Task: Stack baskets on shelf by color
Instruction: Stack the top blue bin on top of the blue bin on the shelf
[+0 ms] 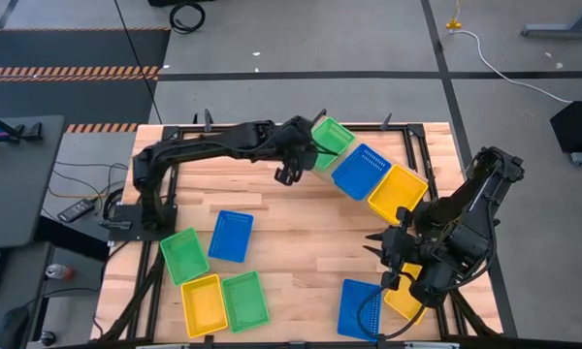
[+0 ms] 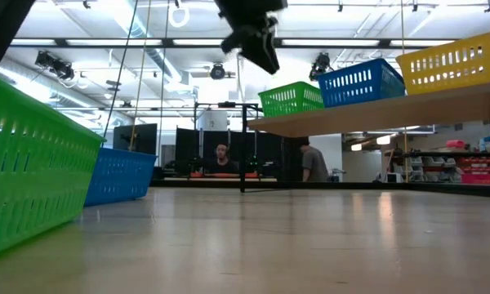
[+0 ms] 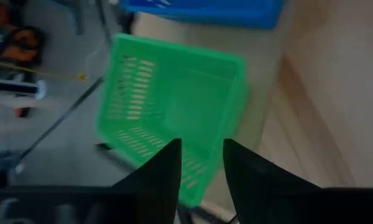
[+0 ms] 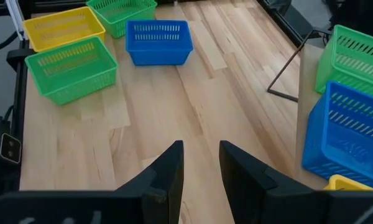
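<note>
The tilted wooden shelf (image 1: 344, 153) carries three baskets in a row: green (image 1: 332, 136), blue (image 1: 361, 170) and yellow (image 1: 398, 191). In the low view they show as green (image 2: 290, 100), blue (image 2: 358, 83) and yellow (image 2: 451, 61). My left gripper (image 1: 288, 174) (image 3: 202, 165) hovers open just off the shelf's green basket (image 3: 174, 106), touching nothing. My right gripper (image 1: 372, 246) (image 4: 201, 163) is open over bare table near the right edge. Loose baskets rest flat on the tabletop: green (image 1: 184, 254), blue (image 1: 231, 236), yellow (image 1: 202, 303), green (image 1: 244, 300), blue (image 1: 359, 308). A yellow one (image 1: 404, 302) lies partly under the right arm.
The black frame rails (image 1: 155, 194) border the tabletop. The left arm's base (image 1: 136, 218) stands at the left edge. Bare wood (image 1: 301, 242) lies in the table's middle between the two groups of baskets. People (image 2: 220, 159) are in the room beyond the table.
</note>
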Motion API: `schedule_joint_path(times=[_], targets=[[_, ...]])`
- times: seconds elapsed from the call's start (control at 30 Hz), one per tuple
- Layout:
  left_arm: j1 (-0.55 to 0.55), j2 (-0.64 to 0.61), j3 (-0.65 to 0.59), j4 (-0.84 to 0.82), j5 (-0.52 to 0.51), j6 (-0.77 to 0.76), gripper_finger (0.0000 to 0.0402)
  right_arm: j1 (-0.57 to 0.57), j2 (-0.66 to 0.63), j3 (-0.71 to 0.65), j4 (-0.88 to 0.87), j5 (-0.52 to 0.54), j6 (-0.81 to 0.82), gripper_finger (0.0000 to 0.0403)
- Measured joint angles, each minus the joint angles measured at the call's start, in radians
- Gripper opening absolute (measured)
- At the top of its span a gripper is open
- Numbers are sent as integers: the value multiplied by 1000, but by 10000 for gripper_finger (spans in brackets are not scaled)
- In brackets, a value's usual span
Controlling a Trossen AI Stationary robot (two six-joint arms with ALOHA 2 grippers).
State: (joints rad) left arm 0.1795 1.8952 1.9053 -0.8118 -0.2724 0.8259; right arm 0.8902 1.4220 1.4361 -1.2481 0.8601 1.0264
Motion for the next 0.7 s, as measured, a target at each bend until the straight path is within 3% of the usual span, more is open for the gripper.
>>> schedule_joint_path(times=[0.13,0.23,0.5,0.7], targets=[[-51,-55,0,-7,-93,-61,153,0,0,0,-2,0,0,109],[-90,-100,0,-58,-125,-188,167,1,0,0,-2,0,3,109],[-209,-150,1,-403,-25,-585,175,28,0,0,-2,2,33,109],[-329,-149,-38,-614,-18,-801,168,31,0,-17,29,3,45,109]])
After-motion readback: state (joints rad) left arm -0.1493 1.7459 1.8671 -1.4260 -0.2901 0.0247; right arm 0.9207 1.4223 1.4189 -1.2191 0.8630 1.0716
